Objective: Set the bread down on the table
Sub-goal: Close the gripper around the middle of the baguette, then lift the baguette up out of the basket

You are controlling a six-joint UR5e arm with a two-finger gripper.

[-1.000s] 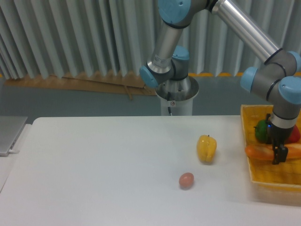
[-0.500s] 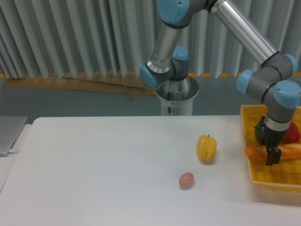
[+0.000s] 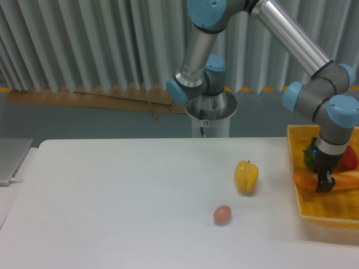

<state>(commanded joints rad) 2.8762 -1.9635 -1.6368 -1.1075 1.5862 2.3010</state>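
Observation:
The bread [image 3: 305, 180], a long golden-orange baguette, lies across the yellow woven basket [image 3: 325, 216] at the right edge of the white table [image 3: 123, 202]. My gripper [image 3: 323, 184] points straight down over the loaf's left half. One dark finger shows in front of the loaf, and the jaws look shut on it. The bread is still inside the basket, low over its floor. Its right end runs out of view.
A green pepper [image 3: 310, 156] and a red one [image 3: 351, 158] sit in the basket behind the bread. On the table stand a yellow bell pepper [image 3: 246, 176] and a small brown egg [image 3: 222, 214]. The arm's base [image 3: 211, 115] rises behind the table's far edge.
The gripper slid left along the bread, and sank slightly. The loaf's left end has lifted a touch.

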